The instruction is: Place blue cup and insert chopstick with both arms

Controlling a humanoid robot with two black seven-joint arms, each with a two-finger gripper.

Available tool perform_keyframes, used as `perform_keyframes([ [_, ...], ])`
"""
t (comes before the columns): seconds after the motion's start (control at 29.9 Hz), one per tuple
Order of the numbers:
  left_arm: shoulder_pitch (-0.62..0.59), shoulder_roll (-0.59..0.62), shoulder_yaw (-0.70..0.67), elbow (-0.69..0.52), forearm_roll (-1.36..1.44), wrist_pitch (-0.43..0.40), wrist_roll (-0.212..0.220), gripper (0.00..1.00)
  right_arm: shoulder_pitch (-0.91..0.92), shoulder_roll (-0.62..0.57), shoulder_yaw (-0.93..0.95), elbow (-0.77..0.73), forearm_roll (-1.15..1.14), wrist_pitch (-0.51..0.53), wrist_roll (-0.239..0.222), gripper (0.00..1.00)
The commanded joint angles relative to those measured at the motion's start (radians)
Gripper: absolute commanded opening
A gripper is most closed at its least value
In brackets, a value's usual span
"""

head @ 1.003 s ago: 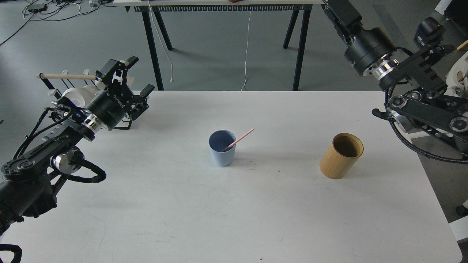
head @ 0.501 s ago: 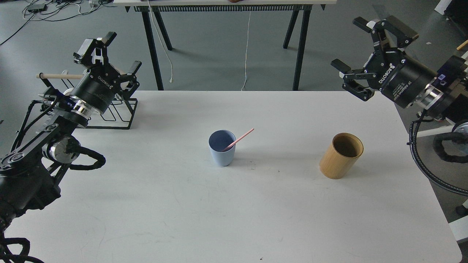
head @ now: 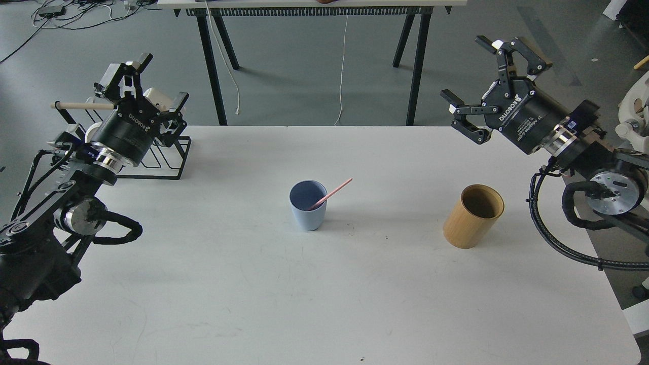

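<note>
We are finding the table [head: 324, 304] bare between our two grippers except for three items. We are holding both arms high and well away from the work: compared with a second ago, the right arm has swung round so its gripper now faces inward, and the left gripper has lifted off the rack [head: 162, 162]. The right gripper [head: 489, 71] is standing wide open and empty, above and outboard of the wooden cylinder [head: 473, 216]. The left gripper [head: 144, 81] is likewise spread and empty, hanging over the rack. The cup [head: 308, 205] is standing upright, well inboard of both grippers, roughly midway between them. The chopstick [head: 332, 193] is leaning inside it, its tip pointing toward the right gripper. We are judging the task complete and both arms retiring.
</note>
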Motion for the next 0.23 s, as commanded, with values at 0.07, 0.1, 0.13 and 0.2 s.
perform_keyframes([
  [0.07,0.0,0.006,-0.019,0.0,0.0,0.0,0.0,0.99,-0.035,0.002,0.052,0.006,0.002,0.001,0.0,0.98],
  [0.1,-0.001,0.006,-0.019,0.0,0.0,0.0,0.0,0.99,-0.046,0.002,0.069,0.006,0.003,0.003,0.0,0.98],
  [0.13,-0.001,0.006,-0.019,0.0,0.0,0.0,0.0,0.99,-0.055,0.002,0.082,0.006,0.003,0.001,0.0,0.98],
  [0.2,-0.001,0.006,-0.019,0.0,-0.001,0.0,0.0,0.99,-0.075,0.002,0.109,0.009,0.002,-0.005,0.0,0.98],
])
